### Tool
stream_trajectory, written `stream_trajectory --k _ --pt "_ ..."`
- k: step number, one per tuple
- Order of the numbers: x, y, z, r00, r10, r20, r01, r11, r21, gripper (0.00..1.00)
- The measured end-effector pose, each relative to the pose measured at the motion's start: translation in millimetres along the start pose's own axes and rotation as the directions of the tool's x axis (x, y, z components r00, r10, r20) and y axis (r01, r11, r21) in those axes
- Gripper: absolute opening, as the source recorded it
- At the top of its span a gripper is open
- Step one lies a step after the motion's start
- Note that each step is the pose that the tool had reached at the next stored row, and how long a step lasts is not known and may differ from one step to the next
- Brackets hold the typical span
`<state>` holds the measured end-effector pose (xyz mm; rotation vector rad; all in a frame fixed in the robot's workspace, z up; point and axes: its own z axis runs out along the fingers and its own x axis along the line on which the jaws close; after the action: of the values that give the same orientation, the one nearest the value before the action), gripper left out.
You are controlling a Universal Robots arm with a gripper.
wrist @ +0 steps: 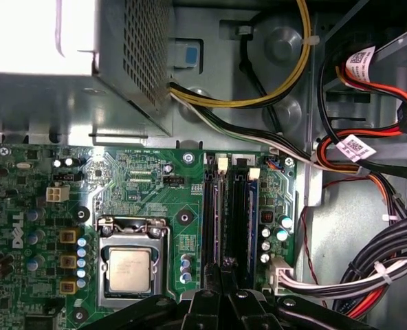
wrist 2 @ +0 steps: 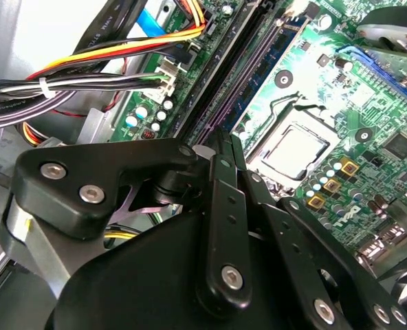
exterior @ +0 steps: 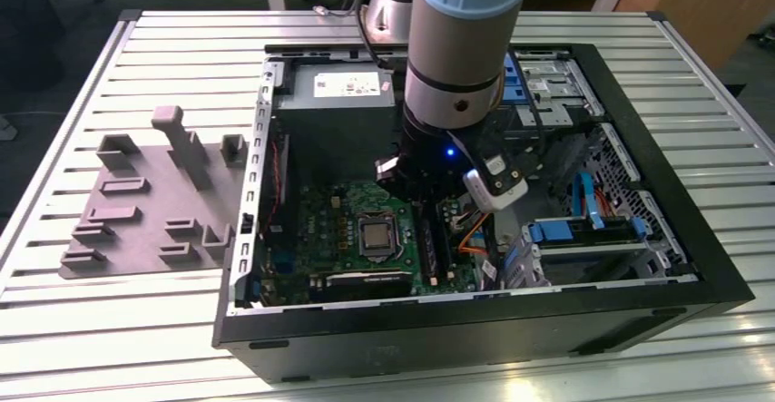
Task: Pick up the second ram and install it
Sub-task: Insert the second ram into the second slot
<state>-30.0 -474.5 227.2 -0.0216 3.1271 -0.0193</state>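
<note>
My gripper (exterior: 422,204) reaches down into the open computer case, over the green motherboard (wrist: 155,185). Its black fingers (wrist 2: 221,148) are pressed together, and their tips meet over the long black memory slots (wrist: 231,206), beside the processor socket (wrist: 131,265). A long, narrow green-blue ram strip (wrist 2: 272,55) stands seated in the slot on the processor side. I cannot tell whether this strip is the second ram. The fingertips hide where they meet the slots, and nothing shows between them.
The grey power-supply box (exterior: 333,93) lies at the back of the case. Bundled cables (wrist: 368,268) and red, orange and yellow wires (wrist 2: 121,51) run close beside the slots. Blue drive bays (exterior: 569,234) fill the case's right side. A grey parts fixture (exterior: 152,202) sits on the slatted table.
</note>
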Motion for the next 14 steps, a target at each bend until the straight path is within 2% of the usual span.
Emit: stream_trajectory --k 7,14 --pt "0.0 0.0 0.6 1.0000 0.000 0.0000 0.000 1.0000 -0.0043 0.11" --pt "0.0 0.0 1.5 1.0000 0.000 0.0000 0.000 1.0000 -0.0046 0.11"
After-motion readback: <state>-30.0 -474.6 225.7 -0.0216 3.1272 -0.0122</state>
